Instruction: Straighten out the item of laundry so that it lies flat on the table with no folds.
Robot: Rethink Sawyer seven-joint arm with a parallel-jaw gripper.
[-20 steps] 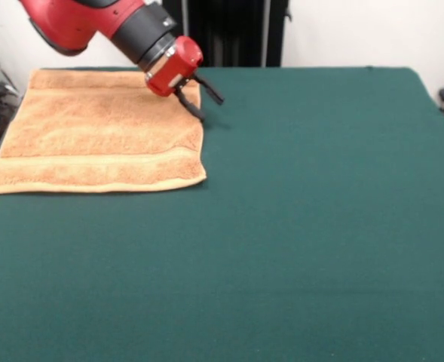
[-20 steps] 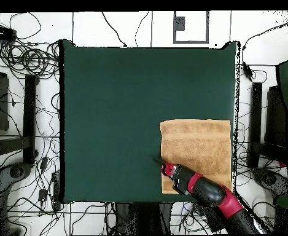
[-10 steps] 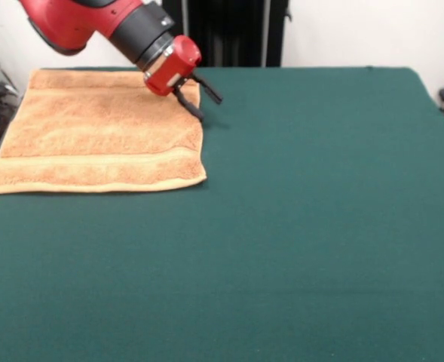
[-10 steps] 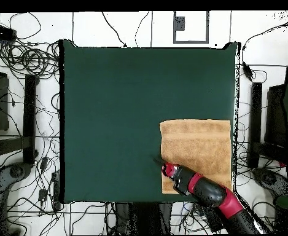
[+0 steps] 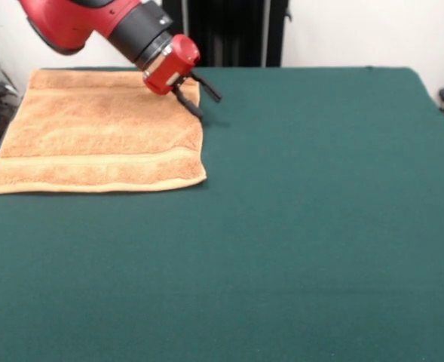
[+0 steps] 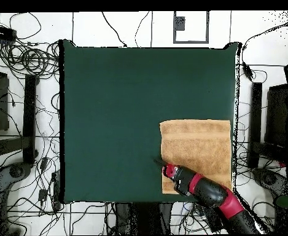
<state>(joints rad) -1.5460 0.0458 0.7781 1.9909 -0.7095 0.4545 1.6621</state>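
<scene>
The orange-tan towel [image 5: 93,132] lies spread flat on the dark green table [image 5: 304,226], at the far left in the front view, with a woven band stripe along its near edge. In the overhead view the towel [image 6: 198,147] sits at the table's [image 6: 121,110] lower right. My gripper [image 5: 204,103] hangs just above the towel's far right corner, open, with nothing between its black fingers. Overhead, the gripper [image 6: 160,163] shows at the towel's left edge, and the red arm covers the towel's lower part.
Cables and stands lie on the floor around the table in the overhead view. A dark upright post [image 5: 237,34] stands behind the table's far edge. The towel's left side runs along the table's left edge.
The gripper has stayed almost still above the towel's corner. The towel has not moved.
</scene>
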